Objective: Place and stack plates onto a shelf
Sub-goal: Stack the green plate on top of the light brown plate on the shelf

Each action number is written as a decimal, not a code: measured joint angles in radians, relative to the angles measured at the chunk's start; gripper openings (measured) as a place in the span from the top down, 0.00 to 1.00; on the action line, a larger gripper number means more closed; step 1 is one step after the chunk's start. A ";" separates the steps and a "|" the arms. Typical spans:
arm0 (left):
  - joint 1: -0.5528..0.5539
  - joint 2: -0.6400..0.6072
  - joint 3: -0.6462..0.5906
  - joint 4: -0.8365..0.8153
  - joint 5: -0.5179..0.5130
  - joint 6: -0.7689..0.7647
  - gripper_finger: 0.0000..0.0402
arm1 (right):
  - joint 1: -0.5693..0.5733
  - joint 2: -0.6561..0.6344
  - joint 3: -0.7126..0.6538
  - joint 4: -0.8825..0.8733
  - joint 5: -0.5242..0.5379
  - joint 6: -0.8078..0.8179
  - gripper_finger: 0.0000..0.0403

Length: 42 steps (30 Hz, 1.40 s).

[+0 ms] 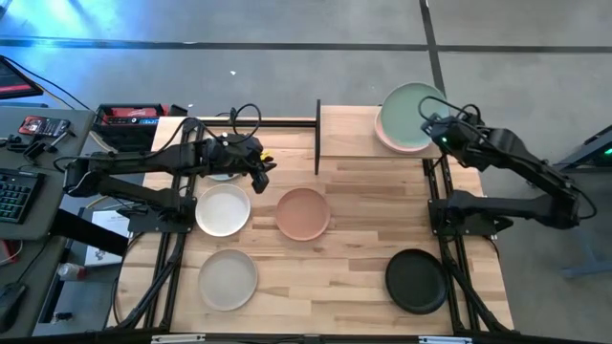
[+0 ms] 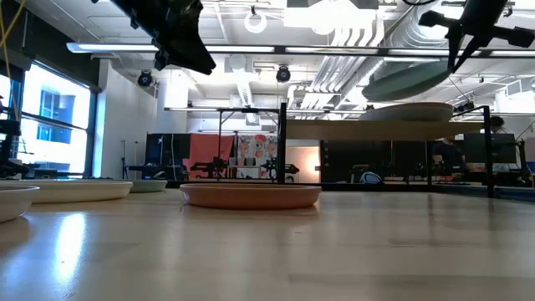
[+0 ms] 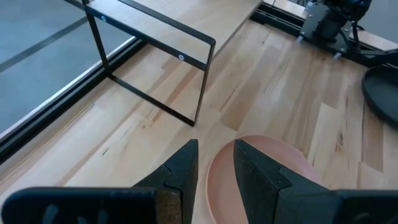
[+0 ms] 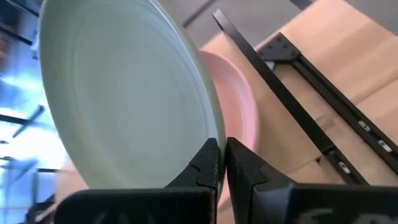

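Note:
My right gripper (image 1: 435, 124) is over the shelf (image 1: 349, 134) at the table's far right, shut on the mint green plate (image 1: 411, 107). That plate hangs tilted above the pink plate (image 1: 394, 141), which lies flat on the shelf board. In the low view the mint plate (image 2: 410, 81) slants over the pink one (image 2: 407, 111). My left gripper (image 1: 258, 170) hovers above the table between the white plate (image 1: 223, 209) and the terracotta plate (image 1: 303, 213). Its fingers are a little apart and hold nothing; in the left wrist view the terracotta plate (image 3: 261, 171) shows beneath them. My right gripper pinches the mint green plate by its rim (image 4: 208, 134), on the side toward the table's right, one finger on the upper face and one on the underside. It comes slanting down from the right. The plate is tilted, its held side highest; whether its low edge touches the pink plate I cannot tell.
A light grey plate (image 1: 228, 279) and a black plate (image 1: 416, 280) lie near the table's near edge. The shelf's black metal frame (image 3: 186, 56) stands at the far side. Bare board (image 1: 344, 124) lies left of the pink plate. A keyboard and tools lie on a side desk to the left.

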 joint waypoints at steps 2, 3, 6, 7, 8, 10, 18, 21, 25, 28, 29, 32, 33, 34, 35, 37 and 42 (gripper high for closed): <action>-0.001 0.000 0.000 0.000 0.000 0.000 0.78 | -0.025 0.013 0.000 0.002 -0.022 -0.014 1.00; -0.001 0.000 0.000 -0.001 0.000 0.000 0.78 | -0.036 0.019 0.000 0.004 -0.030 -0.021 1.00; -0.001 0.000 0.000 -0.003 0.000 0.000 0.78 | -0.069 0.038 0.000 0.008 -0.055 -0.045 1.00; -0.001 0.000 0.000 -0.005 0.000 0.000 0.78 | -0.079 0.046 0.000 0.011 -0.063 -0.057 1.00; -0.001 0.000 0.000 -0.007 0.000 0.000 0.78 | -0.089 0.054 0.000 0.012 -0.071 -0.066 1.00; -0.001 0.000 0.000 -0.008 0.000 0.000 0.78 | -0.108 0.071 0.000 0.020 -0.086 -0.085 1.00; -0.002 0.000 0.000 -0.009 0.000 0.000 0.78 | -0.156 0.099 0.000 0.044 -0.109 -0.134 1.00; -0.002 0.000 0.000 -0.009 0.000 0.000 0.78 | -0.159 0.099 0.000 0.045 -0.109 -0.135 1.00; -0.002 0.000 0.000 -0.008 0.000 0.000 0.78 | -0.159 0.099 0.000 0.045 -0.104 -0.160 1.00; -0.002 0.000 0.000 -0.008 0.000 0.000 0.78 | -0.159 0.099 0.000 0.044 -0.100 -0.165 1.00; -0.002 0.000 0.000 -0.008 0.000 0.000 0.78 | -0.159 0.099 0.000 0.045 -0.100 -0.172 1.00; -0.002 0.000 0.000 -0.008 0.001 0.000 0.78 | -0.159 0.099 0.000 0.043 -0.111 -0.186 1.00; -0.002 0.000 0.000 -0.008 0.000 0.000 0.78 | -0.159 0.099 0.000 0.042 -0.113 -0.187 1.00; -0.002 0.000 0.000 -0.008 0.000 0.000 0.78 | -0.159 0.099 0.000 0.041 -0.113 -0.187 1.00; -0.002 0.000 0.000 -0.008 0.000 0.000 0.78 | -0.159 0.099 0.000 0.041 -0.113 -0.187 1.00; -0.002 0.000 0.000 -0.008 0.000 0.000 0.78 | -0.159 0.099 0.000 0.041 -0.114 -0.187 1.00; -0.002 0.000 0.000 -0.008 0.001 0.000 0.78 | -0.159 0.099 0.000 0.045 -0.122 -0.178 1.00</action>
